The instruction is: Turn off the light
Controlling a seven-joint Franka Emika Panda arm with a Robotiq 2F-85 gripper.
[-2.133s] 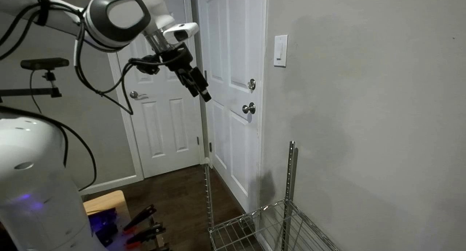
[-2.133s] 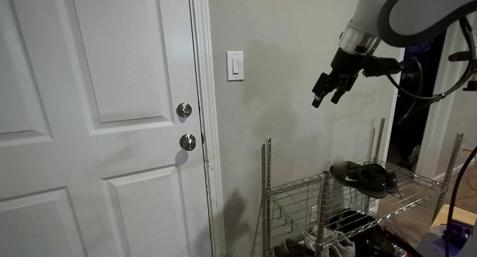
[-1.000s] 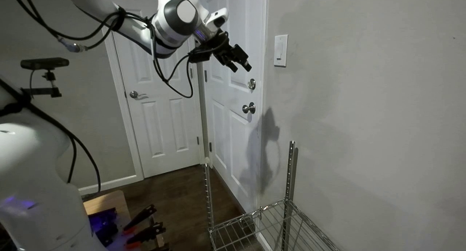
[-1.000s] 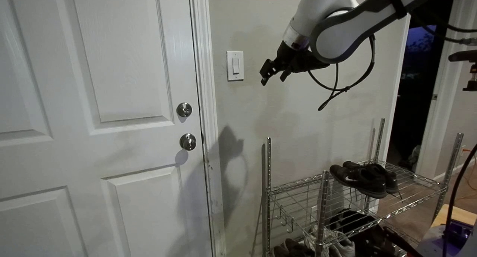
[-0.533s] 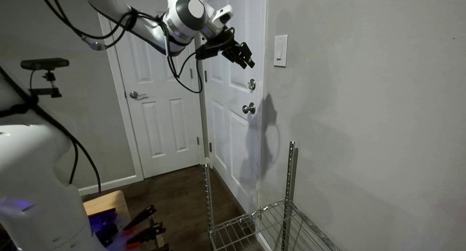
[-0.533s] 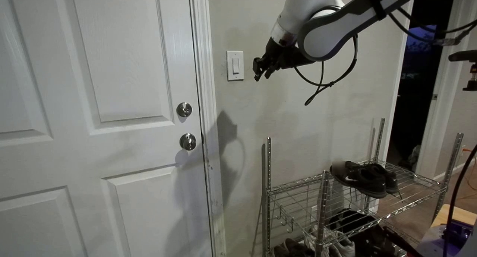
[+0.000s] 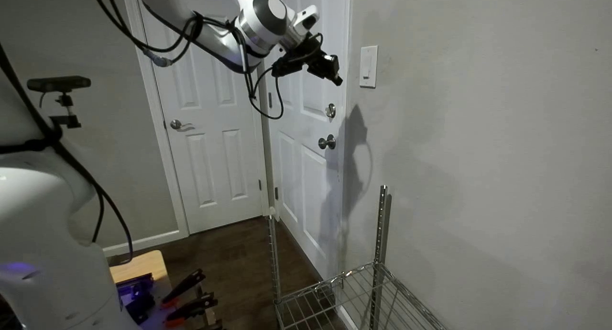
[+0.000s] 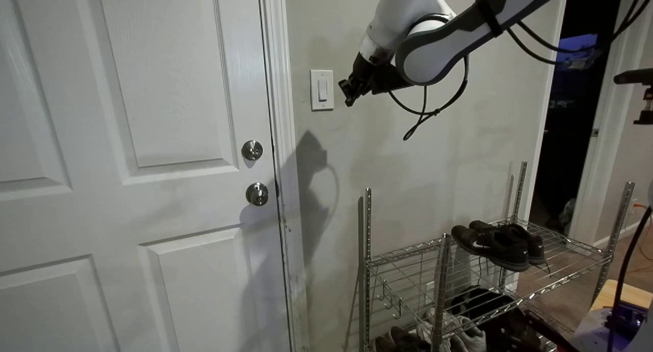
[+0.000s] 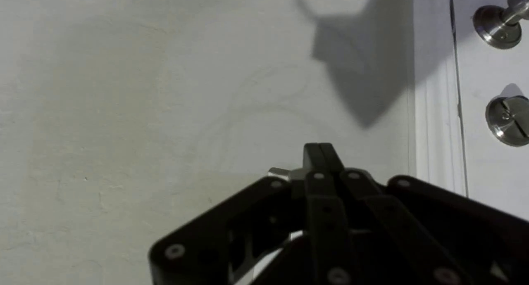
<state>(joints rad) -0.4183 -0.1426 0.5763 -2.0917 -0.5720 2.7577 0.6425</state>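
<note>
Tool point(image 9: 319, 149): Your wrist view shows its two fingers point(image 9: 311, 159) pressed together at the tips, nothing between them. They have just drawn in from standing apart, and the tool has swung closer to the wall point(image 9: 103, 111). That narrow tip probably suits a push, so the approach seems nearly over.

Light switch point(image 8: 322, 90): White upright plate with a rocker point(image 7: 366, 67), on the wall beside the door frame point(image 8: 278, 86). In both exterior views the tool is near it but apart, so the press looks not yet made; lining the tip up with the rocker is likely your next need. In your wrist view the tool probably covers most of it.

Shadow point(image 8: 308, 155): It has climbed the wall as the arm point(image 8: 431, 58) reaches in. Some lamp is evidently lit; none is in view.

Deadbolt point(image 8: 252, 150) and doorknob point(image 8: 257, 194): Round, metal, lower down on the door point(image 8: 153, 86); not your target.
</note>
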